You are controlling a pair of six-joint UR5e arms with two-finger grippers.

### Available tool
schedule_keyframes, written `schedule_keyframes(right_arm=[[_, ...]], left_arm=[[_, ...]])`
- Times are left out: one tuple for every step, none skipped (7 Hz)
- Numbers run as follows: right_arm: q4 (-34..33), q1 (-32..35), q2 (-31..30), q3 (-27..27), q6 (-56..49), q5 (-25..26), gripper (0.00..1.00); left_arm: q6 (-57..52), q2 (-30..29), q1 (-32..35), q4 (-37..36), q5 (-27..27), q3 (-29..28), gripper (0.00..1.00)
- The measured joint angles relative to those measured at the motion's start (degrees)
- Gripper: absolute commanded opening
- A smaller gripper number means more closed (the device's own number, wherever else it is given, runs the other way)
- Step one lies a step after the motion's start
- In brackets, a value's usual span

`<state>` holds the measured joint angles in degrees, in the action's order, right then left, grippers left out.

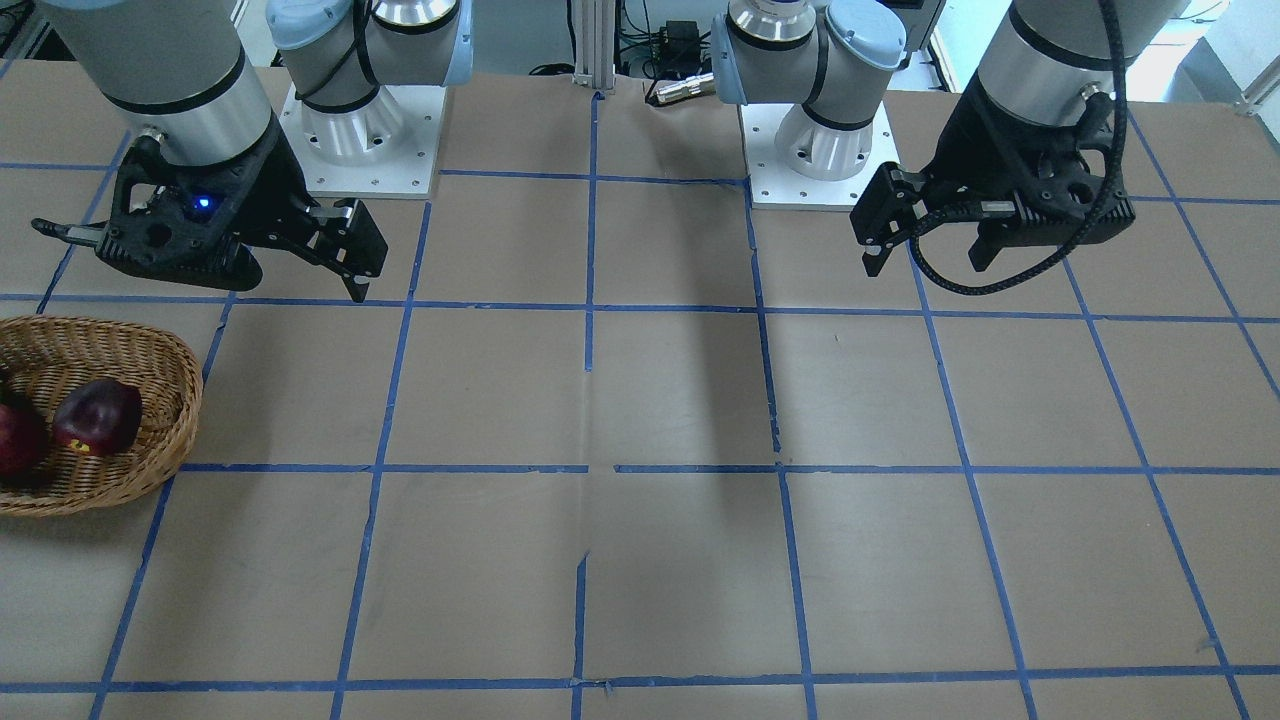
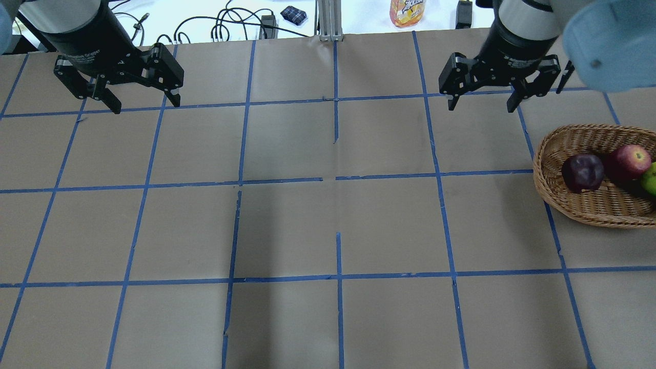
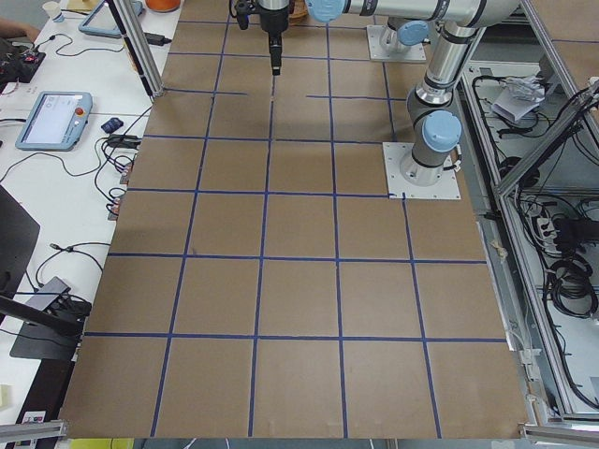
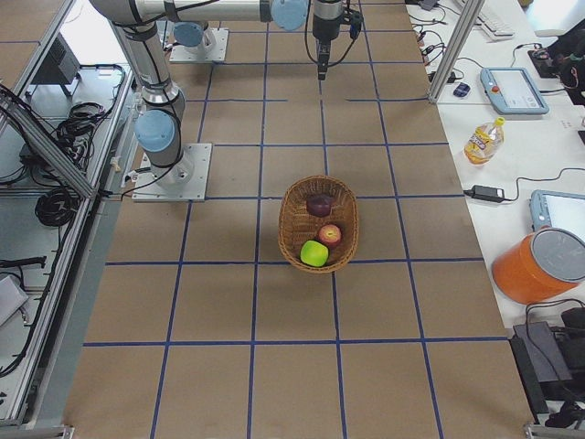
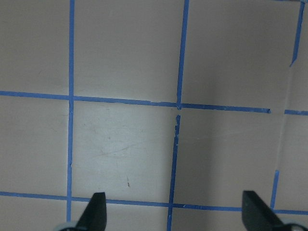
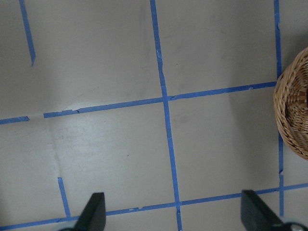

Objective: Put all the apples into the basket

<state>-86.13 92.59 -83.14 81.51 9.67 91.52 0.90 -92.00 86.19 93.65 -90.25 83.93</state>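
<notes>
The wicker basket (image 2: 544,154) sits on the table's right half. It holds all three apples: the dark maroon one (image 2: 582,172), the red one (image 2: 631,160) and the green one (image 2: 651,179), which the frame edge cuts. The exterior right view shows the basket (image 4: 291,208) with the maroon (image 4: 319,204), red (image 4: 330,235) and green (image 4: 314,253) apples inside. My right gripper (image 2: 482,107) hangs open and empty above the table, up and left of the basket. My left gripper (image 2: 146,106) is open and empty over the far left. The basket's rim (image 6: 288,106) shows in the right wrist view.
The table is brown paper with a blue tape grid. The two arm bases (image 1: 370,130) (image 1: 820,150) stand at the robot's side. A bottle (image 2: 407,11) and cables lie beyond the far edge. An orange bucket (image 4: 539,265) and tablets sit on the side bench.
</notes>
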Motion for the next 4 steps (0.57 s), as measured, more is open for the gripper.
schedule_keyframes(right_arm=[[0.62,0.26,0.57,-1.25,-0.04,0.02,1.00],[0.60,0.41,0.83,-1.88,-0.14,-0.08,1.00],[0.56,0.45,0.92,-2.12,-0.18,-0.11,1.00],[0.54,0.47,0.94,-2.20,-0.14,-0.13,1.00]], left_arm=[[0.00,0.08,-0.06,-0.01,-0.08,0.13,1.00],[-0.02,-0.17,-0.10,-0.03,-0.11,-0.03,1.00],[0.03,-0.37,-0.11,-0.06,-0.06,-0.13,1.00],[0.02,-0.05,-0.09,-0.02,-0.07,0.16,1.00]])
